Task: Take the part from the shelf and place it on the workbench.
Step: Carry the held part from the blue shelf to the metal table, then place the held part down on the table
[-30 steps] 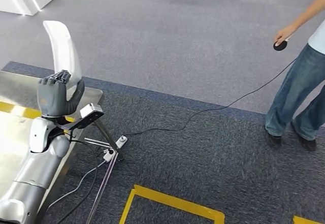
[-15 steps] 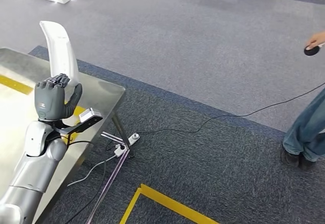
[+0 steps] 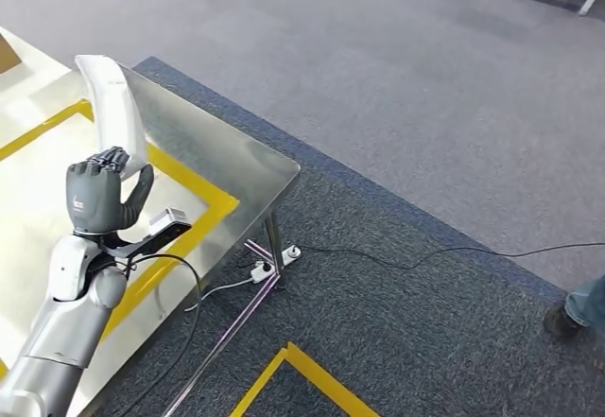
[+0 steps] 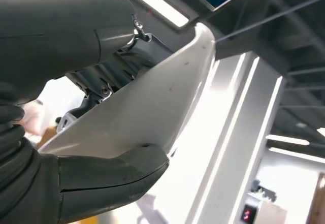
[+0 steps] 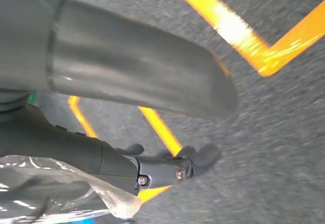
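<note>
Gripping the white curved part upright, the left hand hangs over the steel workbench; right hand fingers extended, holding nothing.

Premises: an industrial workshop or robotics test floor. Evidence: a stainless-steel counter with a yellow marking band, on metal legs; grey carpet tiles around it; yellow floor tape on the carpet near the counter; a power strip and black cable lying loose by the counter's leg; long strip lights overhead in the left wrist view.
</note>
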Controlling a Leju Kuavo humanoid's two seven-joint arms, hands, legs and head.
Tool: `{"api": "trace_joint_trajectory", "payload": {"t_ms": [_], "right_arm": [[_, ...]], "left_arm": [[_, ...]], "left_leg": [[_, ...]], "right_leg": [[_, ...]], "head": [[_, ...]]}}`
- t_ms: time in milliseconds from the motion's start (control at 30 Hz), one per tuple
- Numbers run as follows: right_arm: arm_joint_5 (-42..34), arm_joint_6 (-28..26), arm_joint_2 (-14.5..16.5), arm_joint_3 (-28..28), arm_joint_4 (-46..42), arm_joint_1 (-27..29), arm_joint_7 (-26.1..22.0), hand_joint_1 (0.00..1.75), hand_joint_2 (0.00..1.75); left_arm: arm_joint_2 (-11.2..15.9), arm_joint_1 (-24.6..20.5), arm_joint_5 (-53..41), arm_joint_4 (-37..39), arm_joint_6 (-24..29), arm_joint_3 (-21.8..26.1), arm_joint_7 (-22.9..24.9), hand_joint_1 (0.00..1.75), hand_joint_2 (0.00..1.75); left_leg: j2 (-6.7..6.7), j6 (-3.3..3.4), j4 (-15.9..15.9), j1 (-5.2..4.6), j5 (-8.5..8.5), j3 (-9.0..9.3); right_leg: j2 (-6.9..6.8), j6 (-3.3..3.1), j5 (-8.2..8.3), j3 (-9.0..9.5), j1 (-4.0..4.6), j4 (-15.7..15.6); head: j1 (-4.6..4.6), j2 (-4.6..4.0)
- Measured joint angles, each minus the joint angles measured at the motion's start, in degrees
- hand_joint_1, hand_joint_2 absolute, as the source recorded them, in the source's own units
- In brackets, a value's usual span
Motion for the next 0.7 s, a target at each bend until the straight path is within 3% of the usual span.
{"api": "trace_joint_trajectory", "payload": {"t_ms": [33, 67, 133, 200, 267, 300, 367, 400, 467, 533, 567, 600, 633, 700], "right_arm": [[0.03, 0.01, -0.14, 0.01, 0.02, 0.05, -0.02, 0.0, 0.0], [0.05, 0.05, -0.26, 0.01, 0.04, 0.11, -0.01, 0.0, 0.0], [0.15, 0.24, -0.38, 0.02, 0.09, 0.29, 0.14, 0.0, 0.0], [0.27, 0.61, -0.45, 0.08, 0.17, 0.55, 0.69, 0.0, 0.0], [0.3, 0.9, -0.45, 0.18, 0.25, 0.75, 1.2, 0.0, 0.0], [0.26, 0.97, -0.44, 0.21, 0.27, 0.76, 1.31, 0.0, 0.0], [0.16, 1.07, -0.41, 0.22, 0.27, 0.57, 1.35, 0.0, 0.0], [0.11, 1.11, -0.4, 0.23, 0.27, 0.46, 1.34, 0.0, 0.0], [0.08, 1.14, -0.4, 0.24, 0.27, 0.26, 1.31, 0.0, 0.0], [0.07, 1.14, -0.4, 0.24, 0.27, 0.0, 1.31, 0.0, 0.0], [0.06, 1.14, -0.4, 0.24, 0.25, -0.17, 1.31, 0.0, 0.0], [0.06, 1.14, -0.4, 0.25, 0.24, -0.26, 1.29, 0.0, 0.0], [0.06, 1.14, -0.4, 0.25, 0.22, -0.34, 1.27, 0.0, 0.0], [0.02, 1.14, -0.4, 0.26, 0.21, -0.28, 1.16, 0.0, 0.0]], "left_arm": [[0.07, 0.64, 0.34, -0.15, -0.01, 0.1, -0.07, 1.75, 1.75], [0.13, 1.32, 0.72, -0.3, -0.01, 0.19, -0.16, 1.75, 1.75], [0.34, 2.24, 1.06, -0.57, 0.01, 0.26, -0.31, 1.75, 1.75], [0.47, 2.81, 1.16, -0.7, 0.01, 0.32, -0.33, 1.75, 1.75], [0.56, 3.52, 1.21, -0.72, -0.02, 0.44, -0.33, 1.75, 1.75], [0.61, 3.74, 1.29, -0.72, -0.03, 0.56, -0.38, 1.75, 1.75], [0.64, 3.65, 1.61, -0.9, -0.03, 0.99, -0.76, 1.75, 1.75], [0.62, 3.42, 1.78, -1.03, -0.03, 1.26, -1.03, 1.75, 1.75], [0.56, 2.87, 1.91, -1.31, -0.03, 1.68, -1.43, 1.75, 1.75], [0.55, 2.63, 1.91, -1.46, -0.03, 2.04, -1.57, 1.75, 1.75], [0.57, 2.66, 1.91, -1.56, -0.02, 2.24, -1.61, 1.75, 1.75], [0.57, 2.61, 1.91, -1.69, -0.01, 2.42, -1.67, 1.75, 1.75], [0.54, 2.47, 1.92, -1.81, 0.02, 2.51, -1.73, 1.75, 1.75], [0.39, 2.22, 1.91, -1.98, 0.04, 2.55, -1.83, 1.75, 1.75]], "left_leg": [[-0.55, -0.3, -0.18, 0.11, 0.03, -0.05], [-0.11, -0.65, 0.03, 0.0, -0.17, -0.13], [2.94, -1.38, 3.08, -0.2, -1.98, -1.57], [6.17, -2.03, 9.92, 0.04, -4.95, -5.1], [7.02, -2.45, 14.42, 0.44, -5.59, -7.75], [7.21, -2.55, 13.87, 0.58, -4.38, -7.73], [8.48, -2.48, 7.24, 0.66, -0.03, -4.83], [9.87, -2.32, 3.74, 0.31, 1.41, -3.16], [11.77, -1.65, -0.04, -0.31, 2.23, -1.46], [11.16, -0.83, -0.4, -0.57, 1.94, -1.51], [10.45, -0.48, -0.6, -0.46, 2.01, -1.41], [9.76, -0.09, -0.81, -0.31, 2.08, -1.28], [9.12, 0.28, -1.02, -0.14, 2.18, -1.13], [7.8, 0.84, -1.14, -0.06, 2.23, -1.03]], "right_leg": [[-0.76, -0.15, -0.09, 0.25, -0.04, -0.24], [-1.46, -0.38, -0.1, 0.59, -0.15, -0.63], [-3.08, -0.92, -0.16, 1.33, -0.41, -1.27], [-4.74, -1.24, -0.52, 1.87, -0.28, -1.4], [-6.48, -1.22, -1.0, 2.36, -0.25, -1.39], [-7.3, -1.14, -1.24, 2.66, -0.27, -1.38], [-8.77, -0.85, -1.79, 3.47, -0.28, -1.39], [-9.46, -0.6, -2.07, 3.86, -0.17, -1.41], [-10.75, 0.03, -2.53, 4.37, 0.14, -1.52], [-12.17, 0.69, -2.82, 4.83, 0.32, -1.79], [-12.31, 1.03, -3.13, 4.99, 0.25, -1.79], [-11.47, 1.28, -3.75, 4.85, 0.16, -1.22], [-9.98, 1.44, -4.83, 4.15, 0.08, 0.36], [-6.44, 1.46, -8.11, 0.49, 0.07, 7.43]], "head": [[0.02, 0.01], [-0.05, 0.01], [-0.58, 0.01], [-1.08, 0.0], [-1.1, 0.0], [-1.11, 0.0], [-1.12, 0.0], [-1.12, 0.0], [-1.07, 0.0], [-0.96, 0.0], [-0.88, 0.0], [-0.84, 0.0], [-0.71, 0.0], [-0.38, 0.0]]}}
